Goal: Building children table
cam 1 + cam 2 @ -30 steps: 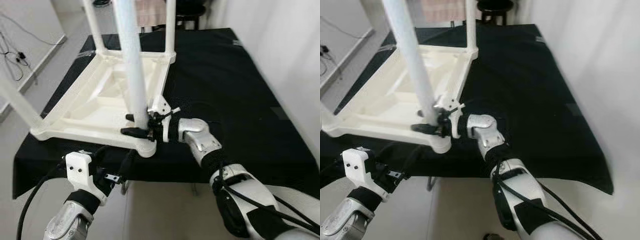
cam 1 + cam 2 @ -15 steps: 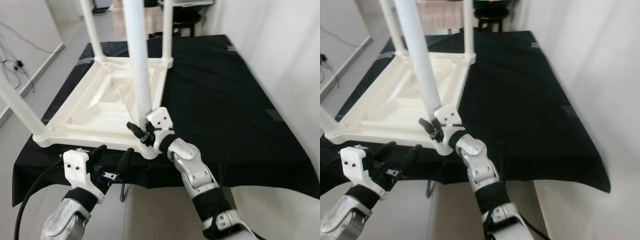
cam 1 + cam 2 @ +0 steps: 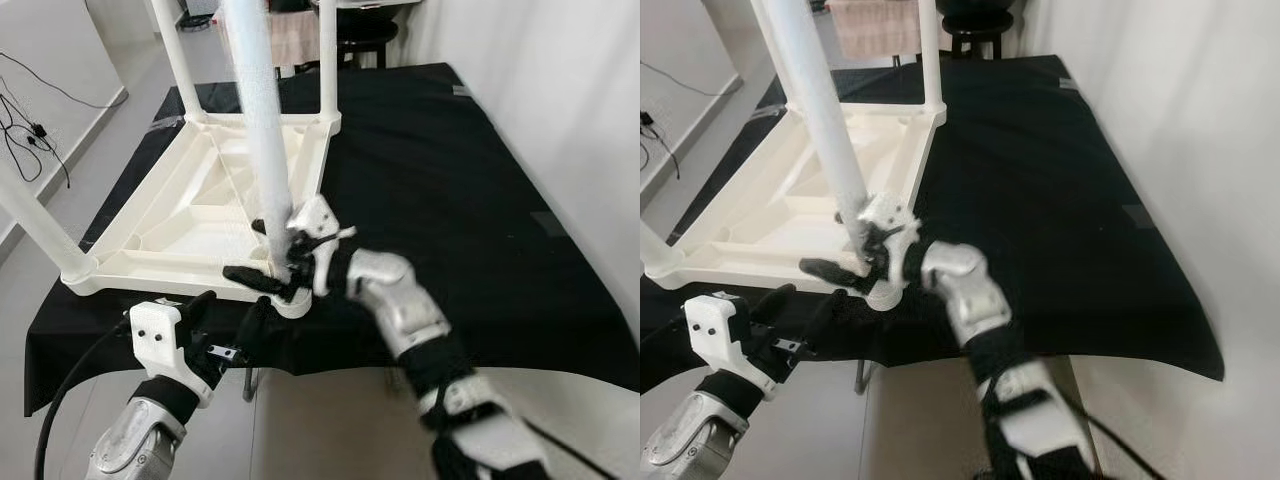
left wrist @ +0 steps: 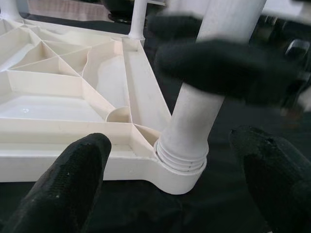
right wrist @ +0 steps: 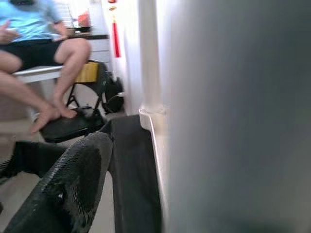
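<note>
On the black-draped table [image 3: 470,180] lies the upturned white plastic children's table top [image 3: 190,215], ribbed underside facing up, resting toward the robot's left half of the cloth with its near edge close to the front edge. White tubular legs stand upright from its corners; the nearest leg [image 3: 262,150] rises from the threaded corner socket [image 4: 181,160] closest to the robot. The right gripper [image 3: 268,268] reaches in from the right, its black fingers [image 4: 223,65] open around the lower part of that leg, just above the socket. The left gripper [image 3: 225,320] hovers low at the table's front edge, just below that corner, its two fingers [image 4: 68,189] spread wide and holding nothing. A seated person [image 5: 39,53] appears in the room behind.
</note>
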Controlling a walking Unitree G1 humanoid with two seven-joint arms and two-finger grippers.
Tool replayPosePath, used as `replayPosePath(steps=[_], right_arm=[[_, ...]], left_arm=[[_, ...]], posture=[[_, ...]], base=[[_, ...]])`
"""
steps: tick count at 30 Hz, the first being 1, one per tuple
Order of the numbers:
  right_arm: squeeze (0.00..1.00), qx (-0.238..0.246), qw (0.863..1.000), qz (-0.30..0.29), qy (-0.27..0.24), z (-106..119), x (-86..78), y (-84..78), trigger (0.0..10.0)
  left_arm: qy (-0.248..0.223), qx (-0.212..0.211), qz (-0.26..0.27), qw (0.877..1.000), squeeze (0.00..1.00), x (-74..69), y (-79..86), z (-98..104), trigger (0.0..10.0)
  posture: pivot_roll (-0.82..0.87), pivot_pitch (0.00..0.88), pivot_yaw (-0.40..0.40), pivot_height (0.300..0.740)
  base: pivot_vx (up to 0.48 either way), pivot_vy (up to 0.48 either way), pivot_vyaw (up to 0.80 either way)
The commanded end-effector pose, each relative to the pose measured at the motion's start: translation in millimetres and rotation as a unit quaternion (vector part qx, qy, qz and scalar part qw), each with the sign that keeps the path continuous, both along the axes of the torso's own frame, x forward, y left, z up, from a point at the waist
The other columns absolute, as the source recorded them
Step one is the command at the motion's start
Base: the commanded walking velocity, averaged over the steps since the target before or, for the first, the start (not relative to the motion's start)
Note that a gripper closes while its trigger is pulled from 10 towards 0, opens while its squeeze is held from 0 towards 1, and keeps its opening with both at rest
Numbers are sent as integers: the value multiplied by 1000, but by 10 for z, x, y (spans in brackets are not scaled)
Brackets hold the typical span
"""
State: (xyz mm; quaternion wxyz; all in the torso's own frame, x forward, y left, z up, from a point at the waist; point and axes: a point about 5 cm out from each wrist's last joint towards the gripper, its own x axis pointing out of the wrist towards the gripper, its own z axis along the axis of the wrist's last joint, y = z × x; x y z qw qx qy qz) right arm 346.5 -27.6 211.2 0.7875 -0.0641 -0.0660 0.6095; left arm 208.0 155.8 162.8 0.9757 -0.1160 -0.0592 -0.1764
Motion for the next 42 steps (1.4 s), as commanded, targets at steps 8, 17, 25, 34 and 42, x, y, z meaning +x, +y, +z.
replayPosePath(steps=[8, 17, 25, 34, 42], right_arm=[[0, -3, 999, 27, 23, 23, 152, -6, 10000], [0, -29, 993, 91, 62, -50, 137, -78, 0], [0, -31, 997, 59, 27, -2, 195, -207, 0], [0, -38, 918, -385, 83, -484, 105, -444, 0], [0, -19, 947, -311, 77, -566, -7, 120, 2157]], left_arm=[[11, 7, 8, 1000, 0, -18, 31, -37, 10000], [11, 6, 7, 1000, 0, -40, 25, -23, 10000], [12, 5, 5, 1000, 0, -58, 26, -18, 10000], [12, 8, 8, 1000, 0, -63, 84, 8, 10000], [17, 15, 6, 1000, 0, -4, 99, -32, 10000]], posture=[[34, 122, 25, 740], [31, 139, 24, 740], [34, 147, 29, 740], [23, 175, 48, 740], [38, 130, 48, 740]], base=[[0, 0, 0], [0, 0, 0], [0, 0, 0], [0, 0, 0], [0, 0, 0]])
